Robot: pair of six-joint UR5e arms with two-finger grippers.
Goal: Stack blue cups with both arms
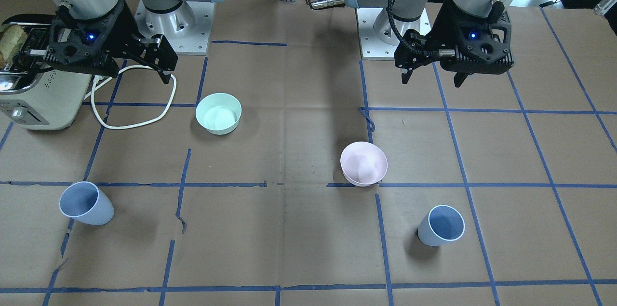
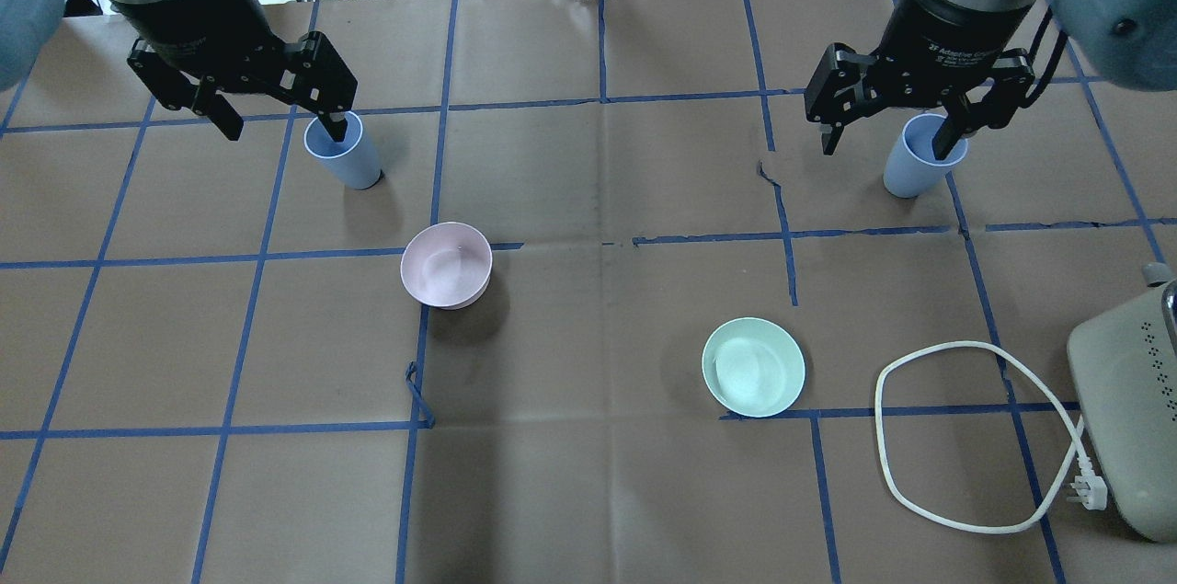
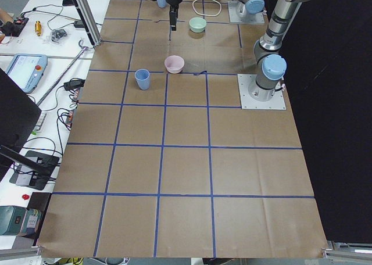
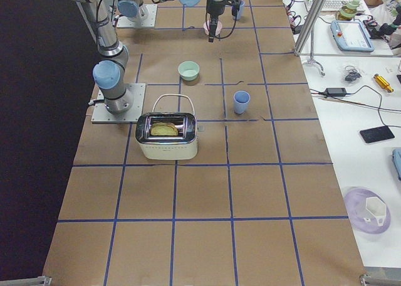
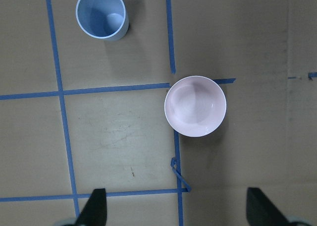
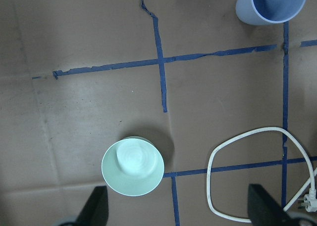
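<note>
Two pale blue cups stand upright and apart on the brown table. One is on my left side (image 2: 342,154) (image 1: 441,225) (image 5: 101,14). The other is on my right side (image 2: 919,159) (image 1: 87,203) (image 6: 270,5). My left gripper (image 2: 280,129) (image 1: 431,79) (image 5: 178,208) is open and empty, held high above the table on the robot's side of the left cup. My right gripper (image 2: 885,145) (image 1: 144,67) (image 6: 181,208) is open and empty, also high, on the robot's side of the right cup. Neither touches a cup.
A pink bowl (image 2: 446,264) (image 5: 195,106) sits near the left cup, a mint-green bowl (image 2: 754,367) (image 6: 132,167) right of centre. A cream toaster (image 2: 1126,437) (image 1: 38,103) with a looped white cord (image 2: 965,437) stands at the right edge.
</note>
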